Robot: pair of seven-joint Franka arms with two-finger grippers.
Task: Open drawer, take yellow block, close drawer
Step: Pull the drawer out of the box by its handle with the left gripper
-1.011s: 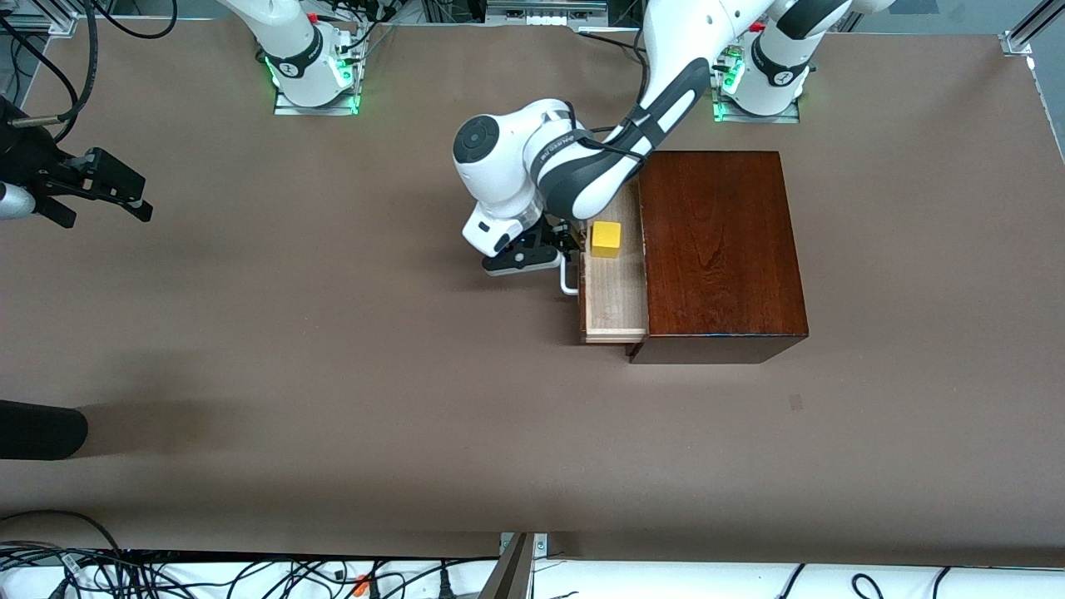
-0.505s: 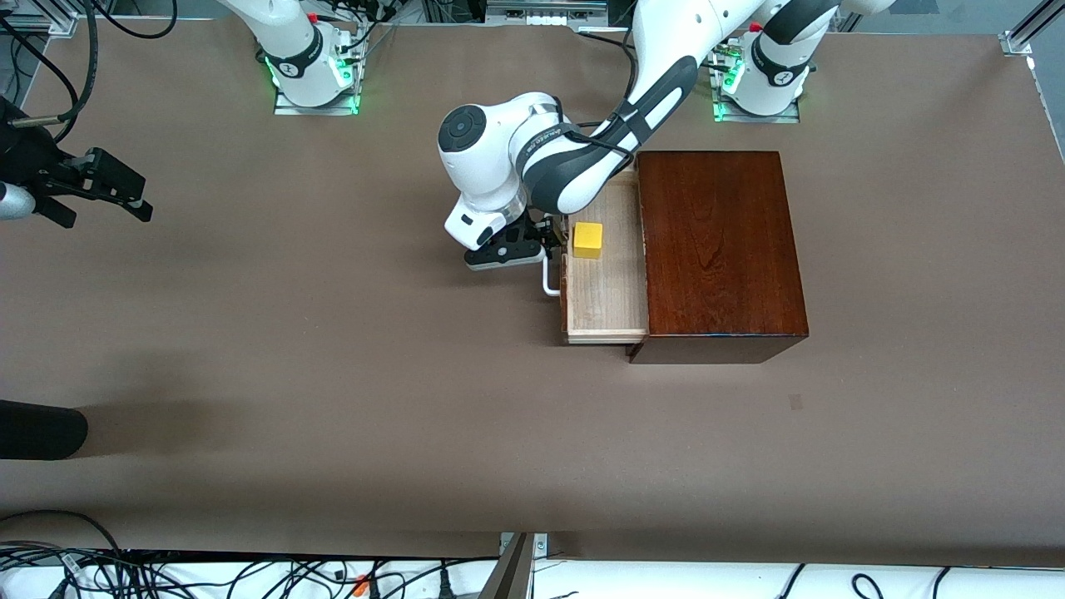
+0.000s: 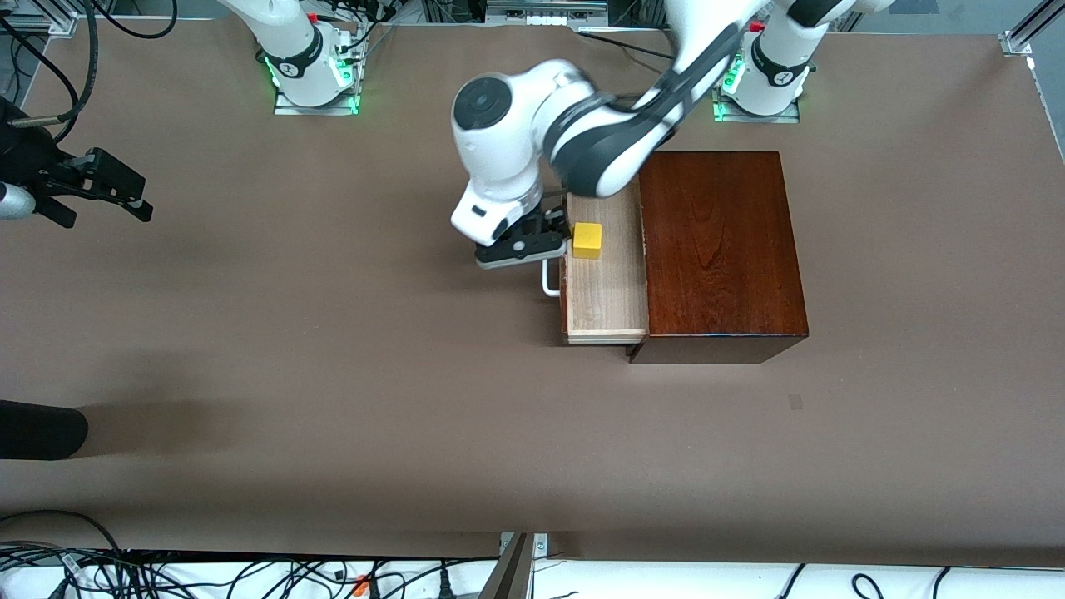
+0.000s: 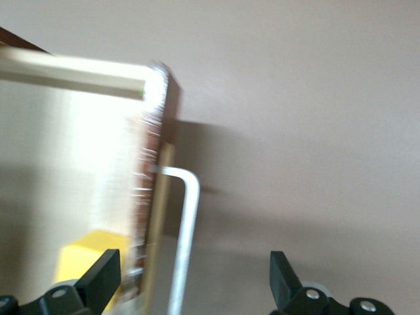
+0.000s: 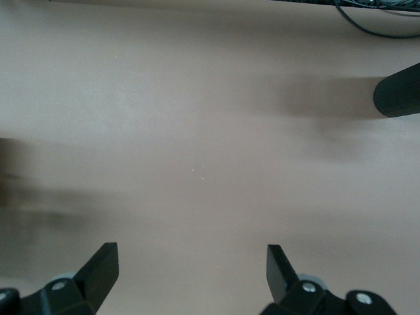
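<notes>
The drawer (image 3: pixel 605 293) stands pulled out of the dark mahogany box (image 3: pixel 720 249), toward the right arm's end of the table. The yellow block (image 3: pixel 587 240) sits in the pale tray close to the drawer front, and it also shows in the left wrist view (image 4: pixel 82 261). My left gripper (image 3: pixel 532 241) is open over the white handle (image 3: pixel 549 279). In the left wrist view the handle bar (image 4: pixel 184 236) runs between the spread fingers (image 4: pixel 100 278) without touching them. My right gripper (image 3: pixel 104 195) waits open and empty at the right arm's end of the table, and it also shows in the right wrist view (image 5: pixel 190 266).
A black cylinder end (image 3: pixel 40 429) juts in at the right arm's end, nearer to the front camera; it also shows in the right wrist view (image 5: pixel 398 98). Cables (image 3: pixel 250 578) lie along the near edge. Brown table (image 3: pixel 333 374) surrounds the box.
The left gripper pulled the drawer farther out with the block in it, then rose off the handle. The drawer has stayed still since. The right arm has not moved.
</notes>
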